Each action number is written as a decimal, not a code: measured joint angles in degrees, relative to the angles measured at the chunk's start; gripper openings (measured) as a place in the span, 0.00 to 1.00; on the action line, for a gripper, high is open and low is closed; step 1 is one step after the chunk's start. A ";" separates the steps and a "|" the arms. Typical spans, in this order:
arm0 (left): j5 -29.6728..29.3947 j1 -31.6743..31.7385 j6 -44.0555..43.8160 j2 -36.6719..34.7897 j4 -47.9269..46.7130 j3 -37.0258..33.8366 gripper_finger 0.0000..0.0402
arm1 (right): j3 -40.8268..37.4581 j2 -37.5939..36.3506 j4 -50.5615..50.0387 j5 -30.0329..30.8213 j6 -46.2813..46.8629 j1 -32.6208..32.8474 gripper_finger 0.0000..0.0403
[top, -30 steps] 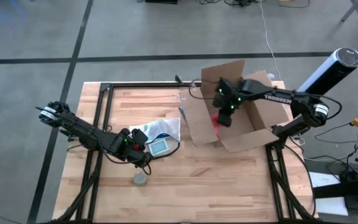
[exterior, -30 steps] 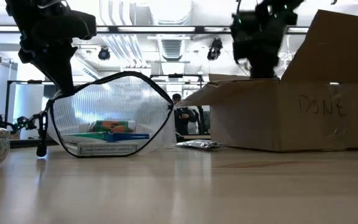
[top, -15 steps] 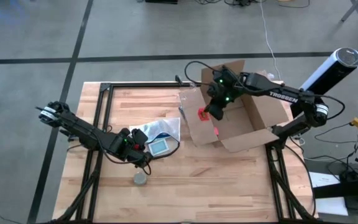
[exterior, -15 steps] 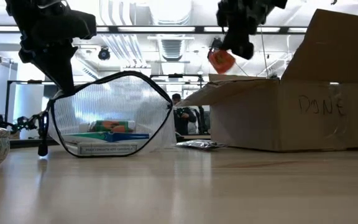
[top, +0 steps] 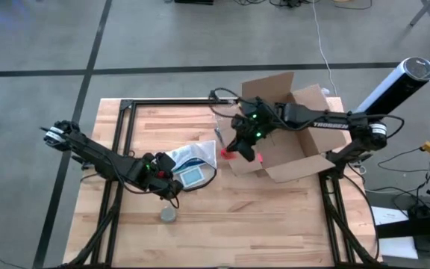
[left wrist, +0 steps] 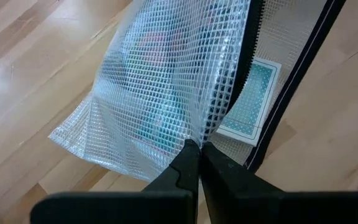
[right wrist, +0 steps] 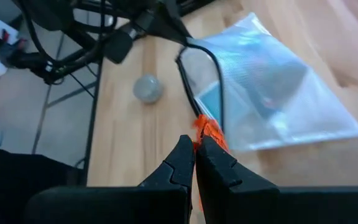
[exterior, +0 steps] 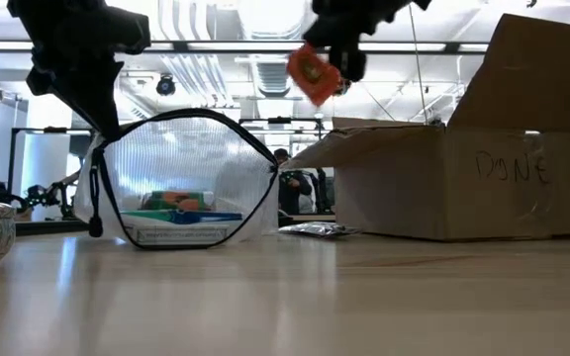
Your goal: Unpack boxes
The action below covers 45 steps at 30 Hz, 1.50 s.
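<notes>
The cardboard box (top: 286,131) sits open at the table's right rear. The mesh pouch (top: 189,166) lies to its left, mouth propped open by the left gripper (top: 172,178), clenched on the rim. Between them, above the table, the right gripper (top: 239,149) pinches a small red packet (exterior: 310,71) (contents unreadable). The pouch lies leftward of that packet, the right arm nearer.
</notes>
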 joint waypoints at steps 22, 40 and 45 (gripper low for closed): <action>0.63 0.00 0.13 -0.68 0.07 0.00 0.00 | 0.02 8.11 -3.43 17.24 -1.70 0.31 0.03; 0.70 0.00 0.09 -0.74 0.00 0.00 0.00 | -4.67 -5.97 -30.45 29.05 -9.49 -9.98 0.35; 0.94 0.00 -0.07 -0.76 -0.02 0.00 0.00 | -14.42 -9.27 -27.13 22.85 -10.52 -13.15 0.36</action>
